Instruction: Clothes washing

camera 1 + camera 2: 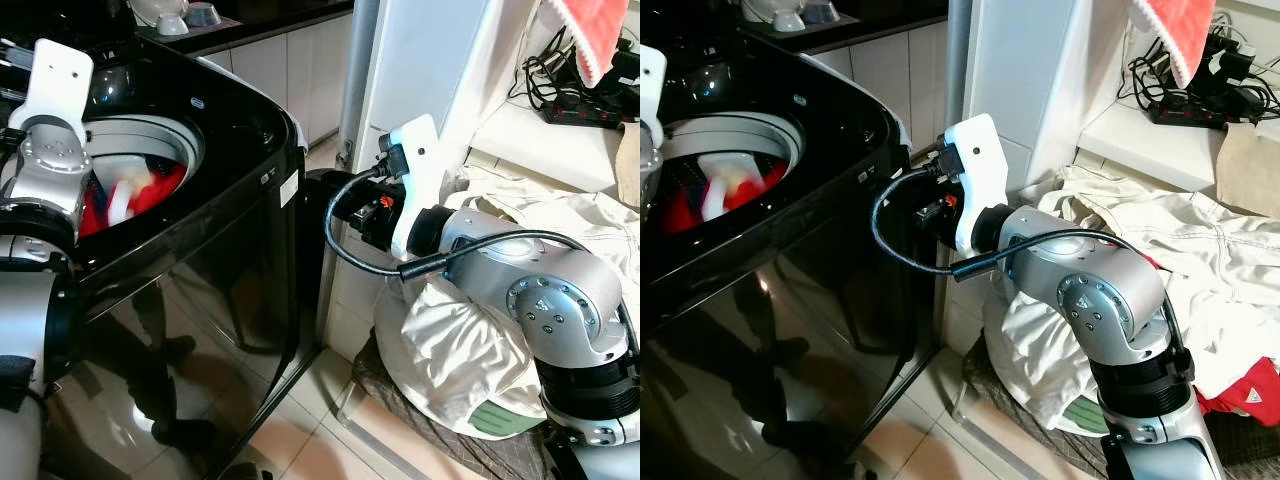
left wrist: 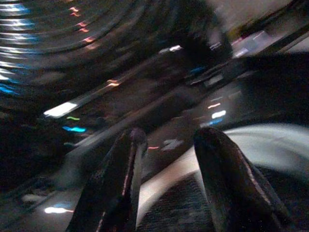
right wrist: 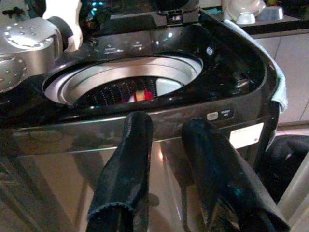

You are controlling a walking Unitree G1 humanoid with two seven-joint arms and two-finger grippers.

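A black top-loading washing machine (image 1: 240, 160) stands open. Red and white clothes (image 1: 135, 192) lie in its steel drum (image 3: 120, 72). My left arm is raised over the machine's left side. The left gripper (image 2: 175, 135) is open and holds nothing, and it points at the dark, blurred back panel. My right gripper (image 3: 168, 123) is also open with nothing between its fingers. It hovers off the machine's front right corner, facing the front wall. A pile of cream and white laundry (image 1: 1160, 240) lies to my right, behind the right arm.
The laundry pile rests on a dark, cloth-covered surface above the tiled floor, with a red garment (image 1: 1250, 390) at its edge. A red towel (image 1: 590, 30) hangs above a shelf holding a power strip (image 1: 580, 105). Bowls (image 1: 185, 18) sit on the counter behind.
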